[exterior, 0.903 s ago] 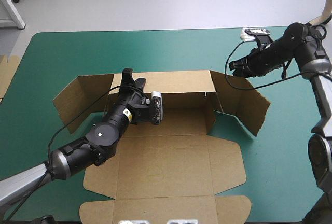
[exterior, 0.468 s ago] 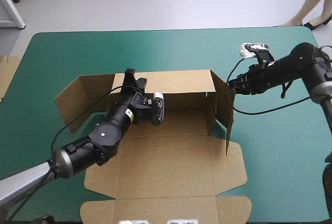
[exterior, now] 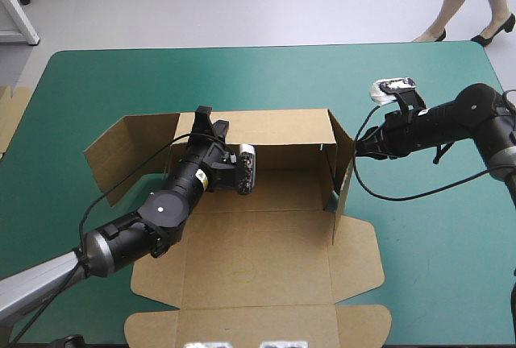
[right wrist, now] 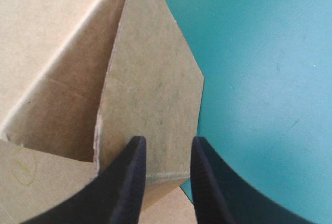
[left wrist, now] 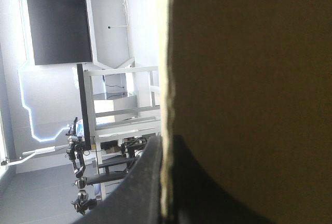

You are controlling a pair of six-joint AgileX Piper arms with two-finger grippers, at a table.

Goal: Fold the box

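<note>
The brown box [exterior: 258, 243] lies as an open sheet mid-table, its back wall [exterior: 274, 126] raised. My left gripper [exterior: 205, 118] is shut on that wall's top edge near the left corner. In the left wrist view the board [left wrist: 249, 79] runs edge-on between the black fingers [left wrist: 140, 182] of the left gripper [left wrist: 165, 146]. The left side flap [exterior: 121, 155] lies spread outward. The right side flap [exterior: 343, 179] stands upright. My right gripper [exterior: 357, 147] touches its outer face, fingers a little apart. In the right wrist view that flap [right wrist: 155, 79] lies just ahead of the right gripper [right wrist: 166, 149].
More brown board [exterior: 10, 114] shows at the table's left edge. The box's front lid panel [exterior: 258, 324] reaches the near edge. Bare teal-green cover [exterior: 435, 243] lies to the right of the box and behind it.
My right gripper has moved toward the near edge, and the right side flap has swung from spread outward to upright. The left gripper has stayed on the back wall.
</note>
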